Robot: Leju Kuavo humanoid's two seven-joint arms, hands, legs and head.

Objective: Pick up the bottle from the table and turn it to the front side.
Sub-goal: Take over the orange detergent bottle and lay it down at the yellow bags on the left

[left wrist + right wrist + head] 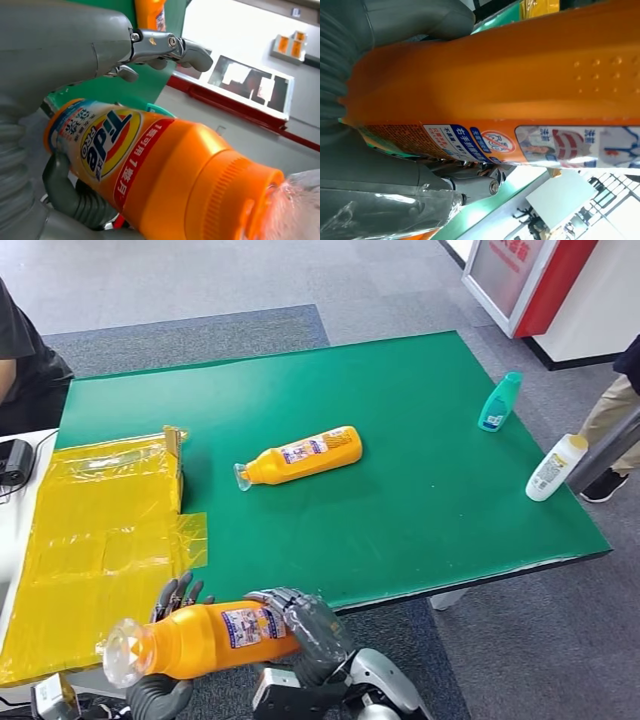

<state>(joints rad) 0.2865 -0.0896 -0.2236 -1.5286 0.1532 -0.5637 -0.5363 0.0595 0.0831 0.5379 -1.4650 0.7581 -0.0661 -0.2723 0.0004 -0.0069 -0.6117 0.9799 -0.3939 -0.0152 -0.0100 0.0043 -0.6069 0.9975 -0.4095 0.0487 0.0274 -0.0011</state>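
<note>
Bottle, orange, "Tide PRO" label, gripped by left hand and right hand; smaller print blurred.

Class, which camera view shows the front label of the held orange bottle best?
The left wrist view: the front label faces the camera. The head view shows the orange bottle with a different label up; the right wrist view shows only that printed label.

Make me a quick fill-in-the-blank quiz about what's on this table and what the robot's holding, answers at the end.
1. Both hands, left hand and right hand, hold one ____ bottle.
2. A second orange bottle lies on its side on the ____ table.
3. The teal bottle lies near the table's far ____ corner.
4. Yellow plastic sheeting covers the table's ____ end.

Answers: orange; green; right; left
</note>
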